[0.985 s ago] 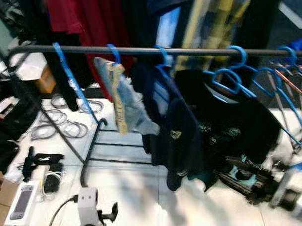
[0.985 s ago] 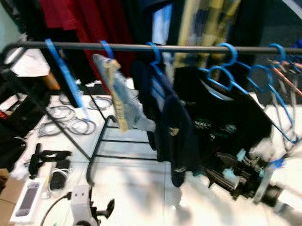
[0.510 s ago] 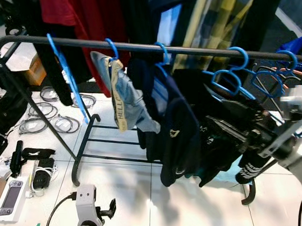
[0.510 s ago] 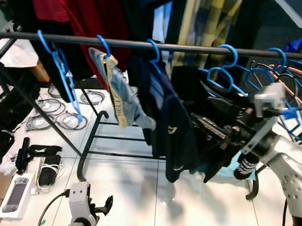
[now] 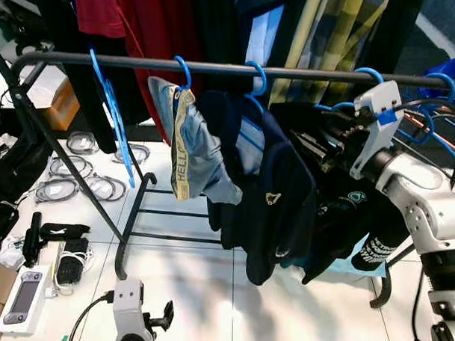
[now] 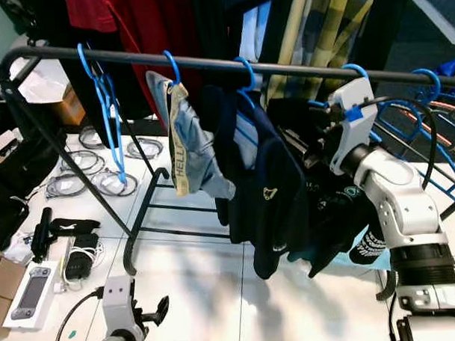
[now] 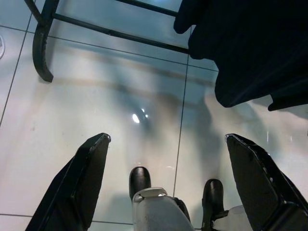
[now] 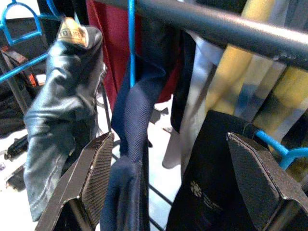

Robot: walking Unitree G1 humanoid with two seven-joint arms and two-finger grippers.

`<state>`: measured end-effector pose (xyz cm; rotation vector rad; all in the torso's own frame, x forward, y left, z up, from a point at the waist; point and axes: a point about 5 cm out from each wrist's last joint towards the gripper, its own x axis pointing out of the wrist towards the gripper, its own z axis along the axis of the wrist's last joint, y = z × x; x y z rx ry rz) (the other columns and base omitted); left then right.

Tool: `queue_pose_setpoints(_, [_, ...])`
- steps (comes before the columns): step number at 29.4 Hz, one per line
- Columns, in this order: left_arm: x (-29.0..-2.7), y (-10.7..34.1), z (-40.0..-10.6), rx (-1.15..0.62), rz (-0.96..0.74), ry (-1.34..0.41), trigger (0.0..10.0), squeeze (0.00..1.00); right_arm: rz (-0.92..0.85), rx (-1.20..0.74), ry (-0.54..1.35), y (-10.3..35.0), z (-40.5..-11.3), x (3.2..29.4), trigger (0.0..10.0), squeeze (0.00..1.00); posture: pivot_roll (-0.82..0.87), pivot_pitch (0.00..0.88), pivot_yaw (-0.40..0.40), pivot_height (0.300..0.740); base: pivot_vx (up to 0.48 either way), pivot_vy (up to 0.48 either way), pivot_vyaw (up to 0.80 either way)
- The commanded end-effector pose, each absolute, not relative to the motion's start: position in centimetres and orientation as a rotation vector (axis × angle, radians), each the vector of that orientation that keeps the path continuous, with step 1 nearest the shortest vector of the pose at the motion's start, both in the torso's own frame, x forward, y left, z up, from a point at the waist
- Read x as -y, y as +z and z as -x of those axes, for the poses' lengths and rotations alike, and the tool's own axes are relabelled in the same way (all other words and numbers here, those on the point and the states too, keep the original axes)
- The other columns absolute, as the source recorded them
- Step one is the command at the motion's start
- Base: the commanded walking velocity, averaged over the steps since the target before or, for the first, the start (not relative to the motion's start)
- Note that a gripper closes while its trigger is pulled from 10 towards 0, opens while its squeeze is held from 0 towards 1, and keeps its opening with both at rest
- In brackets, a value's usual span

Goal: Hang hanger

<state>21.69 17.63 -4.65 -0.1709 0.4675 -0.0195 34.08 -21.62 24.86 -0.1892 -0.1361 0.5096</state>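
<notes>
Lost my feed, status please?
Right claw open, raised at black rail. Blue plastic hanger with black shirt hooked on. Left claw open, idle.

Matt metal rail (image 5: pixel 209 67), glossy floor tiles (image 7: pixel 96 106).

A clothes rail (image 5: pixel 209 67) ran across the top of the frame, with garments hanging from it on hangers (image 5: pixel 259 78). At right, the right arm (image 5: pixel 408 190) reached up beside the rail. Cables (image 5: pixel 78 179) and a handheld device (image 5: pixel 22 296) lay on the floor (image 5: pixel 202 291) at lower left.
</notes>
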Motion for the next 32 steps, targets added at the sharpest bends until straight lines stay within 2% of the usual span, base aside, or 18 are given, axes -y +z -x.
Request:
queue_pose_setpoints(1, [-17.8,-5.3,-20.8,-0.500,0.175,-0.007,10.0,0.00,0.206,0.118,0.514,24.3,-34.3,21.4,10.0,0.00,-0.05,0.160,0.034,0.740,0.000,0.000,0.00])
queue_pose_setpoints(7, [-17.8,-5.2,-20.9,-0.498,0.174,-0.007,10.0,0.00,0.178,0.018,0.570,22.0,-35.2,20.4,10.0,0.00,-0.05,0.160,0.034,0.740,0.000,0.000,0.00])
queue_pose_setpoints(19, [-18.1,-5.3,-20.8,-0.500,0.175,-0.001,10.0,0.00,0.164,0.043,0.604,22.6,-35.9,18.9,10.0,0.00,-0.04,0.163,0.033,0.740,0.000,0.000,0.00])
queue_pose_setpoints(24, [-18.2,-5.3,-20.8,-0.502,0.175,0.001,10.0,0.00,0.215,-0.039,0.624,21.3,-35.9,18.4,10.0,0.00,-0.04,0.164,0.032,0.740,0.000,0.000,0.00])
queue_pose_setpoints(26, [-18.2,-5.3,-20.8,-0.502,0.174,0.001,10.0,0.00,0.258,-0.141,0.624,19.6,-35.9,18.4,10.0,0.00,-0.04,0.165,0.030,0.740,0.000,0.000,0.00])
queue_pose_setpoints(27, [-18.2,-5.3,-20.8,-0.501,0.174,0.002,10.0,0.00,0.254,-0.161,0.614,19.3,-36.0,18.5,3.0,0.00,-0.04,0.165,0.030,0.740,0.000,0.000,0.00])
queue_pose_setpoints(28, [-18.2,-5.3,-20.8,-0.501,0.174,0.002,10.0,0.00,0.254,-0.161,0.614,19.3,-36.0,18.5,3.0,0.00,-0.04,0.165,0.030,0.740,0.000,0.000,0.00])
queue_pose_setpoints(29, [-18.2,-5.3,-20.8,-0.501,0.174,0.003,10.0,0.00,0.249,-0.168,0.613,19.2,-36.1,18.4,0.0,0.00,-0.04,0.166,0.029,0.740,0.000,0.000,0.00])
queue_pose_setpoints(32, [-18.2,-5.3,-20.7,-0.500,0.174,0.004,10.0,0.00,0.242,-0.161,0.612,19.4,-36.1,18.4,0.0,0.00,-0.04,0.166,0.029,0.740,0.000,0.000,0.00])
